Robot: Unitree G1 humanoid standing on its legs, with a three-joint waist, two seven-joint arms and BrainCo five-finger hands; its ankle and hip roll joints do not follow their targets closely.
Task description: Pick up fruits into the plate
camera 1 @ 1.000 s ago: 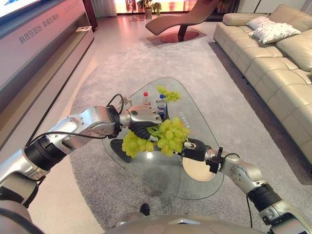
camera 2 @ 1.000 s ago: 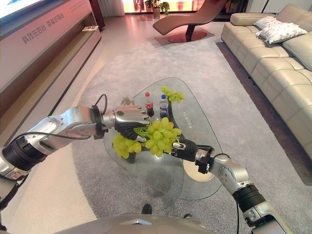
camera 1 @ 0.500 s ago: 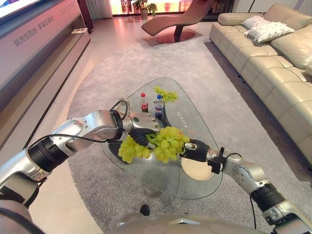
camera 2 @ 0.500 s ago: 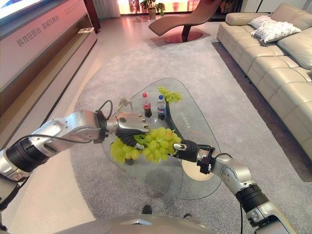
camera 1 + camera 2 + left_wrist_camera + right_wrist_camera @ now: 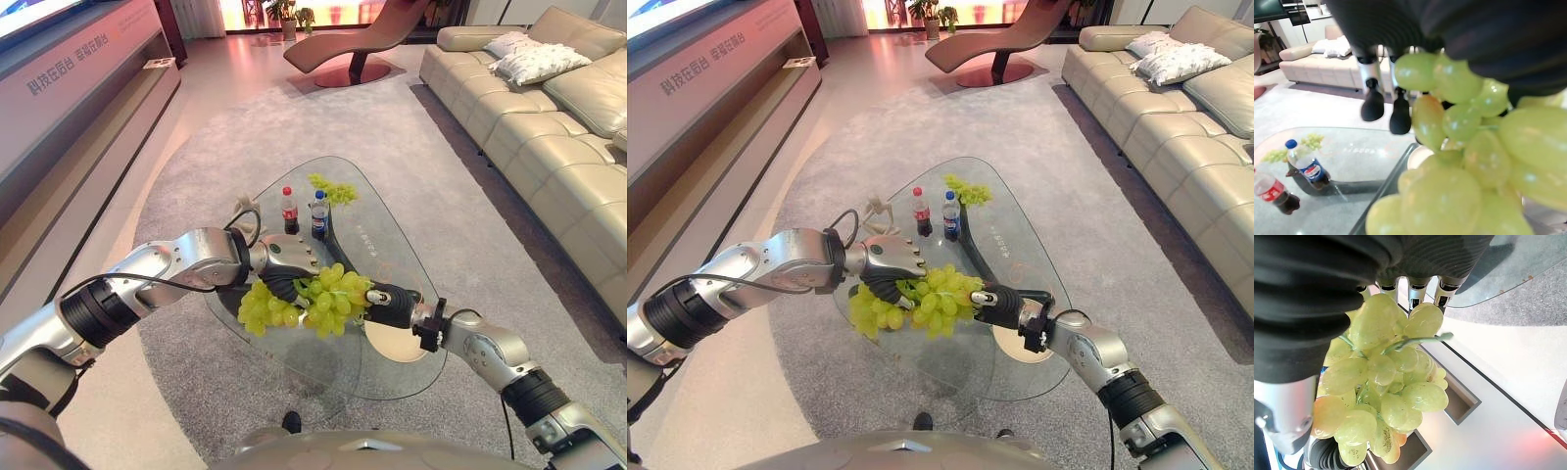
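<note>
A big cluster of green grapes hangs well above the glass table, between my two hands. My left hand comes in from the left and is curled on the cluster's left part. My right hand reaches in from the right, open at the right part near its stem. The pale round plate lies on the table below and to the right of the grapes, under my right wrist. Another small bunch of grapes lies at the table's far end.
A red-capped cola bottle and a blue-labelled bottle stand behind the hands. The table sits on a grey round rug. A beige sofa runs along the right, and a brown lounge chair stands far back.
Both hands and the grapes have sunk a little toward the table. The camera shifted slightly early on.
</note>
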